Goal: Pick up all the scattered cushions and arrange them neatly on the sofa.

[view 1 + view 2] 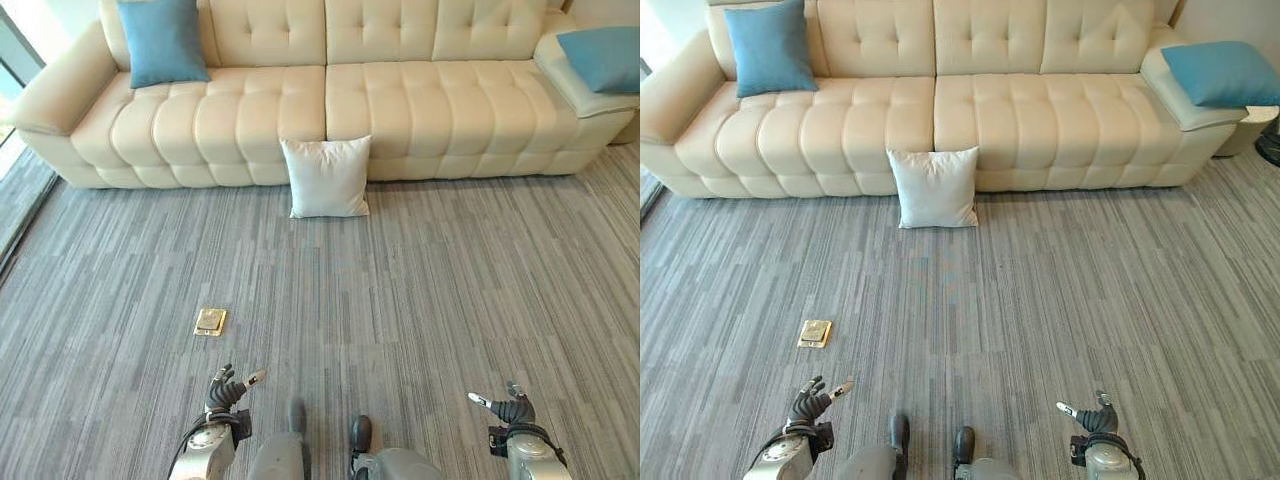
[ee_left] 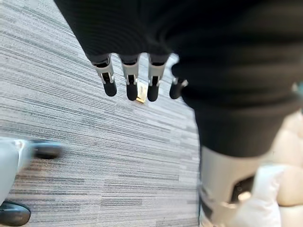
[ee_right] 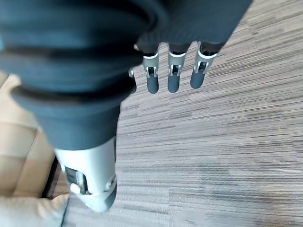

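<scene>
White cushion [image 1: 326, 177] stands upright on the carpet [image 1: 420, 290], leaning against the sofa [image 1: 400, 100] front. Two blue cushions [image 1: 162, 40] [image 1: 605, 57] rest on the sofa's ends. Left hand [image 1: 228, 392] and right hand [image 1: 510, 408] hang low, fingers relaxed, holding nothing.

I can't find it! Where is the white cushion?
The white cushion stands on the carpet, leaning against the front of the sofa near its middle, far ahead of both hands.

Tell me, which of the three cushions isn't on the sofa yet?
The white cushion: it stands on the carpet against the sofa's front. Both blue ones lie on the sofa.
</scene>
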Robot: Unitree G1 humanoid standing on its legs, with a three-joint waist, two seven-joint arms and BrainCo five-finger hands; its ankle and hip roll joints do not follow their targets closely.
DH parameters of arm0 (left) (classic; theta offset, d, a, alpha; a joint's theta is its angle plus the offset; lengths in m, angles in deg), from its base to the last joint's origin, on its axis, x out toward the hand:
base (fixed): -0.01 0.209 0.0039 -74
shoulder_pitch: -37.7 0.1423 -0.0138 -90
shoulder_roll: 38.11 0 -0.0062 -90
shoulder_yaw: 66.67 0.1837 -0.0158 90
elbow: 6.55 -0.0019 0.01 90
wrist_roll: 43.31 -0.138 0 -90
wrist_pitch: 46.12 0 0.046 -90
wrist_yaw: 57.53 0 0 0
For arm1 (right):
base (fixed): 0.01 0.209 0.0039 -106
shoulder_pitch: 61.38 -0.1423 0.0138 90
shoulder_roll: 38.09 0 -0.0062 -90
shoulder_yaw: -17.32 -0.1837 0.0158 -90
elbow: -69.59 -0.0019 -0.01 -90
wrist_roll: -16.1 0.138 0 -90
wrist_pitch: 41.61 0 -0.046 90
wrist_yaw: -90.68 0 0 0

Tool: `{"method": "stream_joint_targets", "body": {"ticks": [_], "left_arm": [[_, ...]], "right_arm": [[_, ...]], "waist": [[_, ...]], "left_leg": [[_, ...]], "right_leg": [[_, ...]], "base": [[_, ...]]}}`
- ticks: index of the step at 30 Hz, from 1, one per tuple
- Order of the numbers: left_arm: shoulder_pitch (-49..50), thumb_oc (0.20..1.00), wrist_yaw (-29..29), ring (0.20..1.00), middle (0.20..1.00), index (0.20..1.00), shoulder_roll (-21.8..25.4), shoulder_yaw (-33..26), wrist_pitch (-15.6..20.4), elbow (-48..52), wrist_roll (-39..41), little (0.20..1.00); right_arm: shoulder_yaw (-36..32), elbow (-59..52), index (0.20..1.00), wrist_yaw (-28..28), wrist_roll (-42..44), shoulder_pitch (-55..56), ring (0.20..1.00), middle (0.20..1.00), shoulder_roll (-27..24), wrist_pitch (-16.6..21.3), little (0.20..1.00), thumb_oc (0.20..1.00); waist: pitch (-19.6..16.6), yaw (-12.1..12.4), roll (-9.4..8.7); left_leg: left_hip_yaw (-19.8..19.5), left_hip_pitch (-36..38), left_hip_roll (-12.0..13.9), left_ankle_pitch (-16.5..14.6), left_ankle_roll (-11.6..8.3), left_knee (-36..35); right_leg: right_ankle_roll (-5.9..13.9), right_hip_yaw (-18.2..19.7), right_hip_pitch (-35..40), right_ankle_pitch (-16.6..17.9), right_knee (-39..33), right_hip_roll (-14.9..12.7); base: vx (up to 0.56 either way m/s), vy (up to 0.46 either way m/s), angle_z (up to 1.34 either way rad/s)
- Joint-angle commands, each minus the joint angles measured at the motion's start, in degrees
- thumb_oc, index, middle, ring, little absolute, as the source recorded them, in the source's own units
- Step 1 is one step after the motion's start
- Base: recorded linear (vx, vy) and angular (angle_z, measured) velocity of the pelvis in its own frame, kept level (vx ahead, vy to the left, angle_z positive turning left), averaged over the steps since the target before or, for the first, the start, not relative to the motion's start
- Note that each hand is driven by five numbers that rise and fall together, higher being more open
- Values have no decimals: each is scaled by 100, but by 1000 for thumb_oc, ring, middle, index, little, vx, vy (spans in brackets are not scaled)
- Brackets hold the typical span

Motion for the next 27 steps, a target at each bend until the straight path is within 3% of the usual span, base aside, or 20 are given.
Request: {"method": "stream_joint_targets", "body": {"ticks": [1,3,6,7,8,9,11,12,14,15,17,18,20,22,23,24,25,26,27], "left_arm": [[298,1000,4,1000,1000,1000,275,95,76,355,-106,1000],[374,1000,-15,1000,1000,1000,296,36,72,368,-132,1000],[379,1000,8,1000,1000,1000,309,21,104,266,-58,1000],[367,1000,4,1000,1000,1000,364,8,105,235,-39,1000],[366,1000,4,1000,1000,1000,367,8,106,234,-39,1000],[313,1000,30,1000,1000,1000,447,35,94,191,-54,1000],[311,1000,30,1000,1000,1000,448,35,95,189,-54,1000],[284,1000,35,1000,1000,1000,494,47,81,229,-39,1000],[229,1000,56,1000,1000,1000,547,61,78,247,-37,1000],[199,1000,60,1000,1000,1000,569,68,63,252,-28,1000],[195,1000,69,1000,1000,1000,573,82,52,301,-29,1000],[151,1000,62,1000,1000,1000,574,105,51,331,-49,1000],[110,1000,56,1000,1000,1000,555,110,56,344,-34,1000],[93,1000,45,1000,1000,1000,554,84,68,357,-24,1000],[93,1000,45,1000,1000,1000,554,85,68,357,-24,1000],[88,1000,37,1000,1000,1000,549,15,74,375,-43,1000],[67,1000,29,1000,1000,1000,565,-14,80,381,-59,1000],[67,1000,-1,1000,1000,1000,562,-52,91,381,-64,1000],[95,1000,-24,1000,1000,1000,539,-38,103,382,-82,1000]], "right_arm": [[54,-122,1000,32,-37,70,1000,1000,-302,83,1000,1000],[85,-136,1000,83,-95,51,1000,1000,-276,49,1000,1000],[171,-111,1000,147,-192,2,1000,1000,-234,41,1000,1000],[196,-104,1000,186,-177,-3,1000,1000,-140,38,1000,1000],[196,-105,1000,185,-177,-2,1000,1000,-137,37,1000,1000],[271,-12,1000,204,-211,-77,1000,1000,-106,41,1000,1000],[271,-10,1000,203,-211,-80,1000,1000,-104,42,1000,1000],[334,-1,1000,226,-279,-110,1000,1000,-82,11,1000,1000],[335,44,1000,212,-282,-193,1000,1000,-79,-3,1000,1000],[337,53,1000,205,-301,-229,1000,1000,-84,-15,1000,1000],[344,57,1000,169,-297,-225,1000,1000,-65,-22,1000,1000],[354,143,1000,177,-280,-225,1000,1000,-30,-31,1000,1000],[325,206,1000,163,-234,-229,1000,1000,-35,-42,1000,1000],[301,223,1000,147,-210,-229,1000,1000,-45,-57,1000,1000],[301,223,1000,147,-210,-229,1000,1000,-46,-57,1000,1000],[250,227,1000,124,-201,-219,1000,1000,-38,-78,1000,1000],[225,212,1000,129,-219,-206,1000,1000,-35,-95,1000,1000],[185,222,1000,132,-276,-189,1000,1000,-56,-131,1000,1000],[185,238,1000,153,-293,-159,1000,1000,-60,-129,1000,1000]], "waist": [[-246,17,127],[-321,100,127],[-484,151,50],[-563,172,-51],[-570,182,-57],[-610,215,-140],[-617,230,-142],[-613,258,-161],[-496,231,-141],[-420,213,-119],[-351,185,-76],[-254,161,20],[-165,125,122],[-77,94,187],[-71,93,191],[-64,78,179],[-66,74,178],[-121,65,151],[-189,50,143]], "left_leg": [[252,35,-241,542,68,42],[234,110,-273,666,64,42],[105,286,-384,690,234,42],[189,297,-441,488,411,258],[201,281,-443,470,413,284],[269,298,-505,209,582,560],[285,285,-504,200,585,573],[340,449,-569,10,738,554],[415,681,-634,-143,904,499],[444,803,-658,-181,957,471],[464,939,-656,-250,986,443],[463,1170,-588,-357,1000,387],[474,1366,-488,-411,956,337],[517,1561,-420,-476,888,299],[516,1569,-416,-476,888,297],[572,1709,-405,-512,804,215],[609,1802,-377,-536,756,140],[632,1937,-368,-604,680,97],[600,2021,-364,-680,648,126]], "right_leg": [[622,411,522,-819,56,-28],[671,570,694,-877,45,-29],[788,717,917,-1030,137,-178],[868,763,900,-1070,383,-322],[870,773,886,-1080,397,-329],[997,836,668,-973,1018,-448],[999,853,638,-991,1054,-453],[1099,885,243,-700,1935,-562],[1161,831,-311,-49,3035,-737],[1145,811,-520,81,3461,-817],[1095,801,-679,80,3735,-850],[976,781,-1123,-277,3826,-727],[902,673,-1424,-602,3362,-558],[973,618,-1488,-525,2357,-416],[973,615,-1474,-519,2344,-411],[1143,702,-1470,-148,1025,-361],[1223,772,-1440,92,456,-332],[1335,683,-1430,285,120,-324],[1304,673,-1305,262,111,-336]], "base": [[364,136,-6],[440,167,-18],[595,256,-57],[309,136,-39],[558,259,-46],[254,128,-33],[231,130,-21],[283,197,-17],[276,235,-20],[215,182,-19],[188,102,-12],[212,54,-13],[246,7,-20],[183,-52,-5],[241,-109,-3],[272,-137,-12],[481,-254,-21],[461,-243,-27],[357,-191,-22]]}}
